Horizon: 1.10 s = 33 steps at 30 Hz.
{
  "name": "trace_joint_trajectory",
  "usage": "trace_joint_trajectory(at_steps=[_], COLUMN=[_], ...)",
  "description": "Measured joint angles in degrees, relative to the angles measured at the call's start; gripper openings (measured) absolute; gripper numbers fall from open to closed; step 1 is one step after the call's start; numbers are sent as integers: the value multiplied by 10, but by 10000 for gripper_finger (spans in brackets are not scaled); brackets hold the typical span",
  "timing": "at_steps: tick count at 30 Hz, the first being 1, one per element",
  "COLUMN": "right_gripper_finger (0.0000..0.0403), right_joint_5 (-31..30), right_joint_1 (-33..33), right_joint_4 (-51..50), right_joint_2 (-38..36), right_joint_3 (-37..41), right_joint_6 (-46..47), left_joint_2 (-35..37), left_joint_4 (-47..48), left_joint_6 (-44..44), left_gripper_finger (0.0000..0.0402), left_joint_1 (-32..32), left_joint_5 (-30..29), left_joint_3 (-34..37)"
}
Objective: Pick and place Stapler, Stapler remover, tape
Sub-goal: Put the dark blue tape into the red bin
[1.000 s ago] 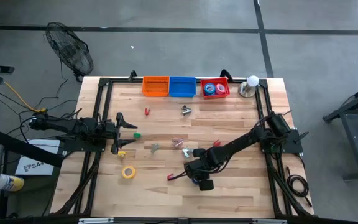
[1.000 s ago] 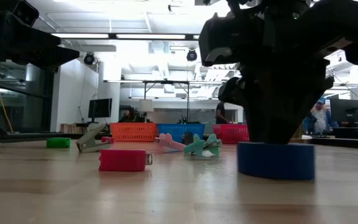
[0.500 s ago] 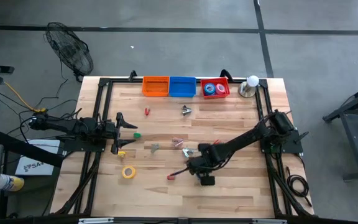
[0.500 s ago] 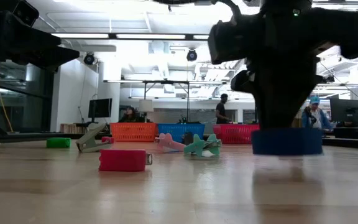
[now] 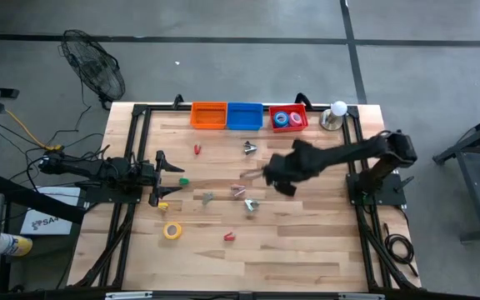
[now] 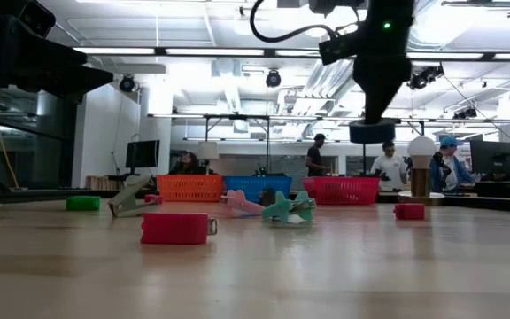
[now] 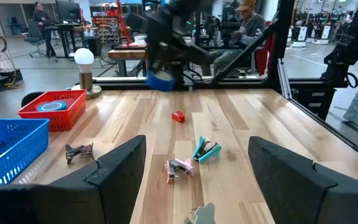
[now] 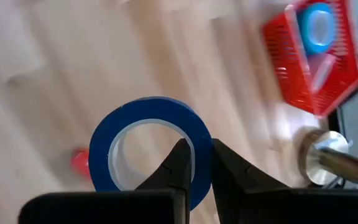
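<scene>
My right gripper (image 5: 280,177) is shut on a blue tape roll (image 8: 148,149) and holds it high above the middle of the table. The roll shows as a dark blue disc (image 6: 372,133) in the low view and also as a blue roll (image 7: 161,79) in the left wrist view. Two more tape rolls lie in the red bin (image 5: 288,118). A yellow tape roll (image 5: 172,231) lies flat near the table's near-left part. My left gripper (image 5: 173,181) waits open at the table's left side. Stapler removers (image 5: 238,190) and small red staplers (image 5: 229,237) lie scattered on the wood. My right gripper has the blue roll by its wall (image 8: 199,177), one finger inside the open centre and one outside. The fingers (image 6: 381,93) come from above, pointing down. The roll is lifted clear of the table and sits level under the fingertips.
An orange bin (image 5: 209,115) and a blue bin (image 5: 244,116) stand left of the red one along the far edge. A white ball on a metal base (image 5: 337,112) stands at the far-right corner. A green piece (image 5: 183,179) lies near my left gripper. Black frame rails run along both sides.
My right gripper, shut on the blue roll, has lifted it off the table from near the near edge. It has then carried it up and toward the far edge, to above the table's middle. The roll has gone from resting on the wood to hanging clear.
</scene>
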<state>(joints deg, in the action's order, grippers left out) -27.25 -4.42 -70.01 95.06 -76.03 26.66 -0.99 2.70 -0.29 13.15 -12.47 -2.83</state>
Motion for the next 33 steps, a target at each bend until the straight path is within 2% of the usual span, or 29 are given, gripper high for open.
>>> trace_joint_trajectory(at_steps=[7, 13, 23, 29, 33], right_gripper_finger=[27, 27, 27, 27, 27], right_joint_5=[-9, -7, 55, 70, 103], right_joint_1=[103, 206, 384, 449, 474], right_joint_4=[12, 38, 164, 221, 288], right_joint_2=[-42, -41, -40, -36, -31], right_joint_3=[0, 0, 0, 2, 39], right_joint_6=[-64, -109, -156, -181, -192], left_joint_2=[0, 0, 0, 0, 0], left_joint_4=[0, 0, 0, 0, 0], left_joint_6=[0, 0, 0, 0, 0], left_gripper_finger=[280, 280, 280, 280, 280], left_joint_1=[0, 0, 0, 0, 0], left_joint_5=[0, 0, 0, 0, 0], left_joint_3=[0, 0, 0, 0, 0])
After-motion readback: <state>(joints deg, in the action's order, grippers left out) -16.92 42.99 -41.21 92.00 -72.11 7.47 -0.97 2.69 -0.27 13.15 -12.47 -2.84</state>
